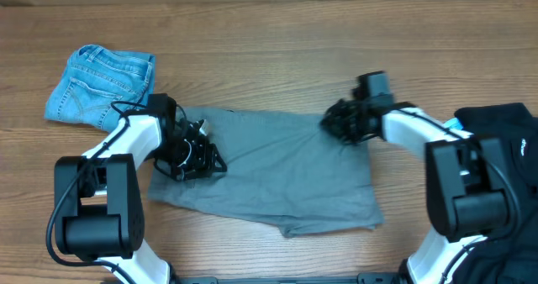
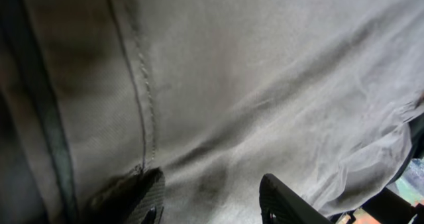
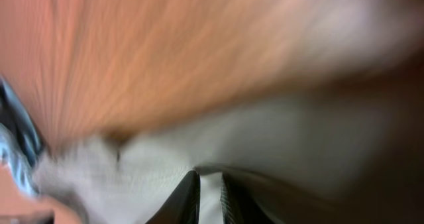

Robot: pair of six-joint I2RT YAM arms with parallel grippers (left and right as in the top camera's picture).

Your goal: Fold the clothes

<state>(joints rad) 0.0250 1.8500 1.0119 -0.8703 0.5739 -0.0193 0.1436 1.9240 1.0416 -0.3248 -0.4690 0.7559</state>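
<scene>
The grey shorts [image 1: 277,170] lie spread flat across the middle of the table. My left gripper [image 1: 195,158] rests on their left part. In the left wrist view it [image 2: 212,197] stands open, fingers [image 2: 142,197] wide apart and pressed down onto the grey cloth [image 2: 265,85] near a stitched seam. My right gripper [image 1: 336,124] is at the shorts' far right corner. The blurred right wrist view shows it [image 3: 210,197] slightly open at the grey cloth [image 3: 152,164]. Small denim shorts [image 1: 101,86] lie folded at the far left. A black garment [image 1: 504,137] sits at the right edge.
Bare wooden table [image 1: 277,49] runs along the far side and shows between the denim shorts and the grey shorts. The arm bases stand at the near left and near right corners.
</scene>
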